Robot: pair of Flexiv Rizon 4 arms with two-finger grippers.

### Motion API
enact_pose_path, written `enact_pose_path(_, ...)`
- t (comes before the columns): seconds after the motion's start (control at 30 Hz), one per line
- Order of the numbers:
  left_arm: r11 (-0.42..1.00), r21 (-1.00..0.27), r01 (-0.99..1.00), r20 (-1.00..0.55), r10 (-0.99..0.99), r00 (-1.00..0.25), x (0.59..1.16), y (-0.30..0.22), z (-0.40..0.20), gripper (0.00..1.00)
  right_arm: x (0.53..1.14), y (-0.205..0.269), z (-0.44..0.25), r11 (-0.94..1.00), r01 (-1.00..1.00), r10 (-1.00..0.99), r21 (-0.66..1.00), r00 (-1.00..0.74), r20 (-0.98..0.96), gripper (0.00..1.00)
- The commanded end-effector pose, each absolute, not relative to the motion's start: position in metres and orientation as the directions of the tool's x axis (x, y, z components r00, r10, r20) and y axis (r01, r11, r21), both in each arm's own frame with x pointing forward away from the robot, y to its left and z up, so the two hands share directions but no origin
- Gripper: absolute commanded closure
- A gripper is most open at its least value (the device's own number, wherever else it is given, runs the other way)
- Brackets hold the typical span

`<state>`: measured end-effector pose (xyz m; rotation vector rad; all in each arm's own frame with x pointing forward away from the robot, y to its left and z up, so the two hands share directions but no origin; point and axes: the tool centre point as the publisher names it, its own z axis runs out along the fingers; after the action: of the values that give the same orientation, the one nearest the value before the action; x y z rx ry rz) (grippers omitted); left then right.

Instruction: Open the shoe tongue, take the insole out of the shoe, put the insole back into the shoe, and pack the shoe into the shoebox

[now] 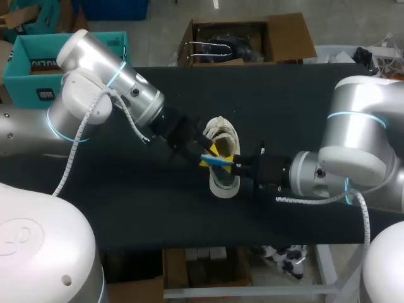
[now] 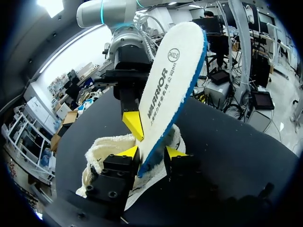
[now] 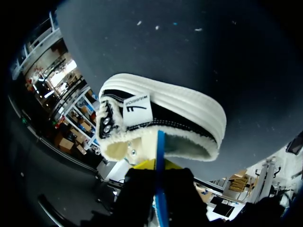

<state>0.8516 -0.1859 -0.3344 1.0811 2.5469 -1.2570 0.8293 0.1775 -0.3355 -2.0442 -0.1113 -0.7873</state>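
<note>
Black worktop (image 1: 126, 208) carries the cream-soled shoe (image 1: 223, 184) near its middle, sole down. We see the white, blue-edged insole (image 2: 170, 85) standing tilted over the shoe's fleecy opening. Our left fingers (image 2: 127, 152) are closing around its lower end, and our right fingers (image 3: 142, 165) are pressed against its two faces a little farther along.

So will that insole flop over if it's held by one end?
Probably not much: the insole stands nearly straight above the left hand, though the right hand grips it. It looks light, a thin sheet edge-on in the right wrist view. Its cloth-like white face should not slip easily.
</note>
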Motion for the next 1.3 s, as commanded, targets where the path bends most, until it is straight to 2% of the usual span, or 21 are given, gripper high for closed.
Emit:
enact_pose_path(0.03, 0.403, -0.658, 0.636, -0.377, 0.554, -0.742, 0.853, -0.191, -0.339, 0.83, 0.832, 0.178, -0.342, -0.575, 0.372, -0.233, -0.729, 0.78, 0.581, 1.0)
enact_pose_path(0.07, 0.403, -0.659, 0.636, -0.378, 0.554, -0.742, 0.853, -0.191, -0.339, 0.98, 0.833, 0.177, -0.342, -0.575, 0.372, -0.233, -0.729, 0.779, 0.582, 1.0)
enact_pose_path(0.1, 0.403, -0.659, 0.635, -0.378, 0.553, -0.743, 0.853, -0.191, -0.339, 1.0, 0.833, 0.177, -0.343, -0.574, 0.372, -0.233, -0.729, 0.78, 0.581, 1.0)
enact_pose_path(0.6, 0.449, -0.637, 0.627, -0.368, 0.536, -0.759, 0.858, -0.196, -0.35, 1.0, 0.833, 0.171, -0.343, -0.573, 0.367, -0.229, -0.733, 0.787, 0.573, 1.0)
enact_pose_path(0.67, 0.452, -0.635, 0.627, -0.37, 0.535, -0.76, 0.858, -0.196, -0.349, 1.0, 0.828, 0.171, -0.337, -0.583, 0.369, -0.223, -0.724, 0.784, 0.579, 0.7)
enact_pose_path(0.77, 0.453, -0.635, 0.626, -0.371, 0.532, -0.761, 0.858, -0.195, -0.348, 1.0, 0.82, 0.173, -0.33, -0.601, 0.366, -0.216, -0.71, 0.781, 0.586, 0.64)
enact_pose_path(0.83, 0.456, -0.634, 0.624, -0.37, 0.53, -0.763, 0.858, -0.194, -0.348, 1.0, 0.815, 0.174, -0.326, -0.612, 0.364, -0.213, -0.703, 0.779, 0.589, 0.69)
enact_pose_path(0.9, 0.458, -0.635, 0.623, -0.369, 0.529, -0.765, 0.858, -0.194, -0.348, 1.0, 0.812, 0.175, -0.324, -0.62, 0.361, -0.21, -0.696, 0.779, 0.591, 0.88)
enact_pose_path(0.97, 0.459, -0.635, 0.621, -0.368, 0.527, -0.766, 0.858, -0.194, -0.349, 1.0, 0.81, 0.176, -0.323, -0.625, 0.359, -0.208, -0.693, 0.779, 0.591, 1.0)
enact_pose_path(1.3, 0.468, -0.611, 0.638, -0.399, 0.515, -0.759, 0.855, -0.198, -0.344, 1.0, 0.82, 0.175, -0.334, -0.645, 0.377, -0.155, -0.664, 0.787, 0.597, 1.0)
